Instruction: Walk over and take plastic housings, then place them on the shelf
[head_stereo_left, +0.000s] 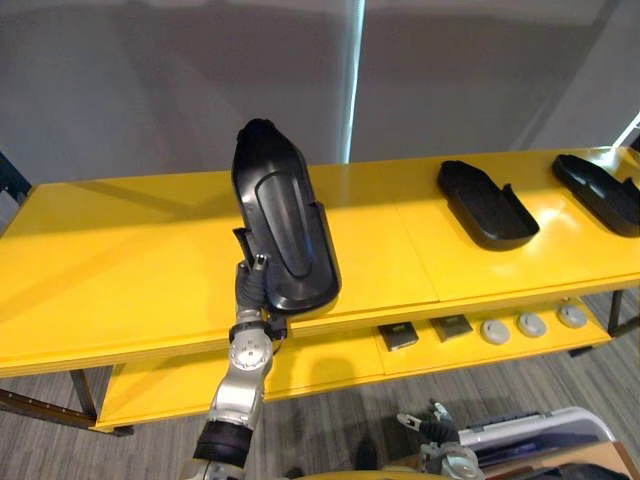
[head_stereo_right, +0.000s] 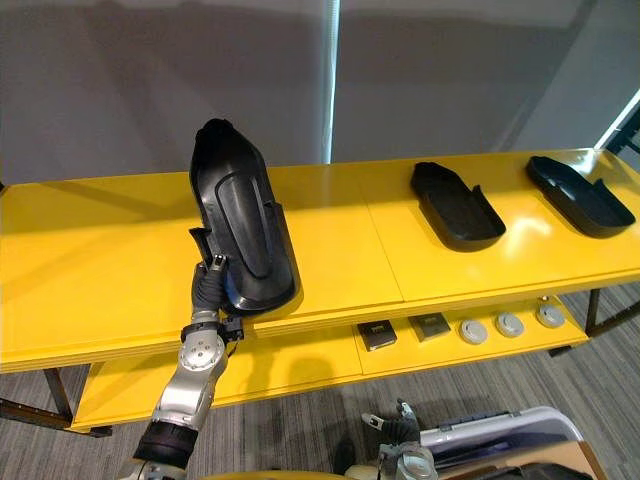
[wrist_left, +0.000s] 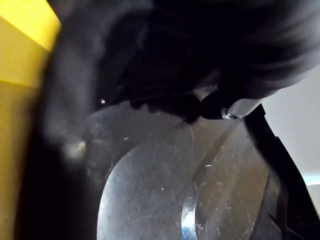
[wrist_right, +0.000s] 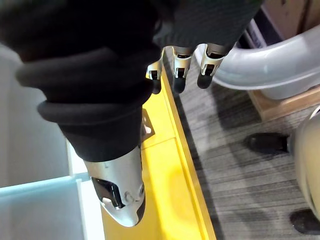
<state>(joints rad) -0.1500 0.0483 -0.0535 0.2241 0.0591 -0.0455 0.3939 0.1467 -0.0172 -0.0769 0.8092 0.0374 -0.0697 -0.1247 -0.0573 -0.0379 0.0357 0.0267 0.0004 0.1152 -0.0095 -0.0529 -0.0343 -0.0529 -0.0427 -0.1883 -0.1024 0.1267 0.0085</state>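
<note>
While the left hand (head_stereo_left: 252, 290) pinches the lower end of a black plastic housing (head_stereo_left: 285, 215), upright over the yellow shelf (head_stereo_left: 120, 270), a second housing (head_stereo_left: 487, 205) and third housing (head_stereo_left: 600, 190) lie rightward; the right hand (wrist_right: 180, 67) hangs slack-fingered, empty.

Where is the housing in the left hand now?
The housing is left of centre in the eye views, its near end gripped by the left hand at the yellow top shelf's front edge; two more housings lie to its right.
</note>
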